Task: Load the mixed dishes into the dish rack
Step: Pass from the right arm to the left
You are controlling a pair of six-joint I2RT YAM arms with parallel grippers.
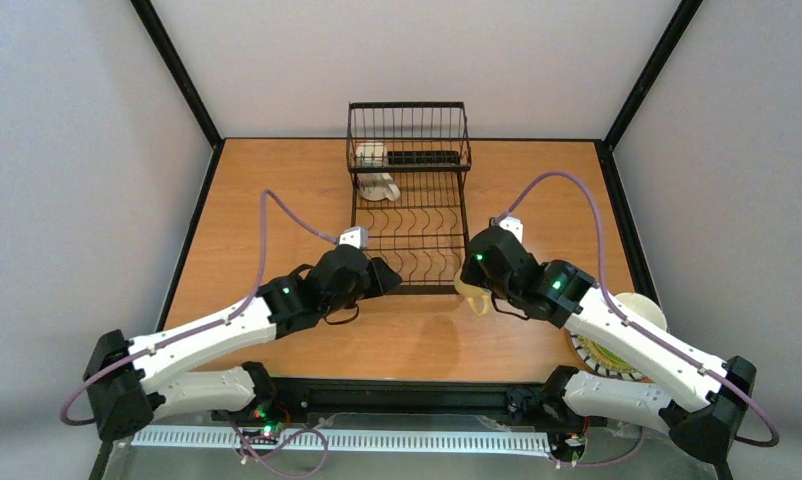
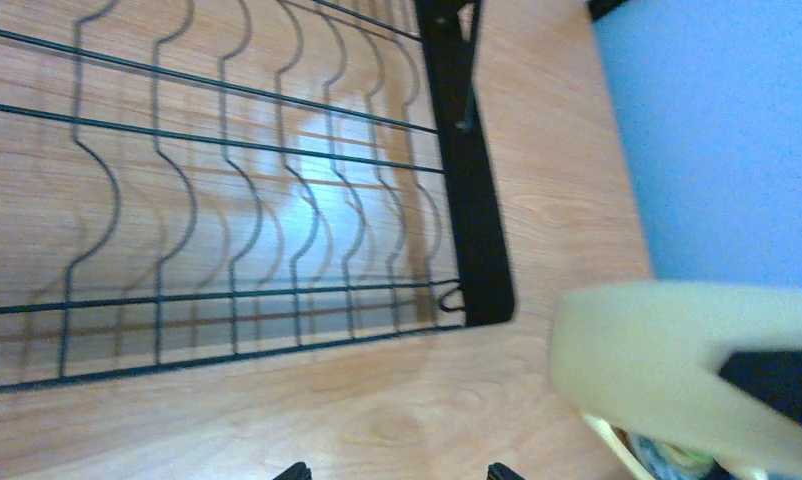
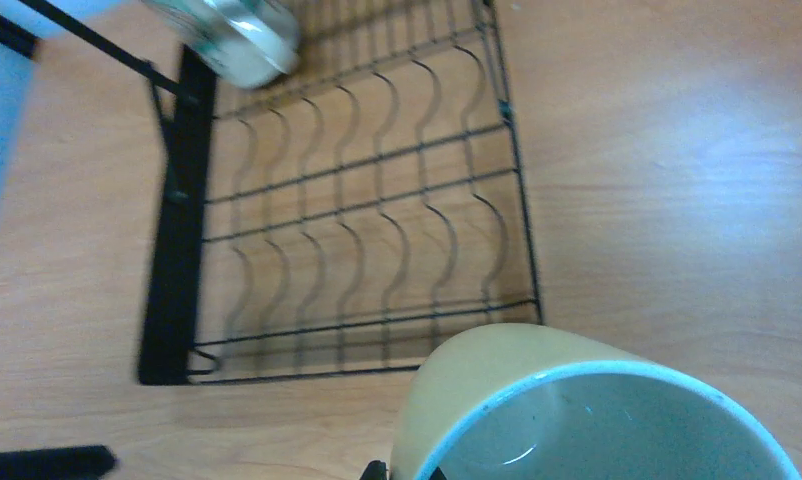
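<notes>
1. Cream-yellow outside, pale blue-grey inside — the small glazed mug is pinched by the right gripper, just beside the near right corner of the black wire dish rack.
2. The left gripper — spread wide — hangs over its near left corner.

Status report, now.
Left gripper open, by dish rack. Right gripper shut on cream-yellow mug, at rack's near-right corner. Nothing between mug and rack.

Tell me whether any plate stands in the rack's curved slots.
No, the curved slots of the dish rack hold no plate in the top view.
</notes>
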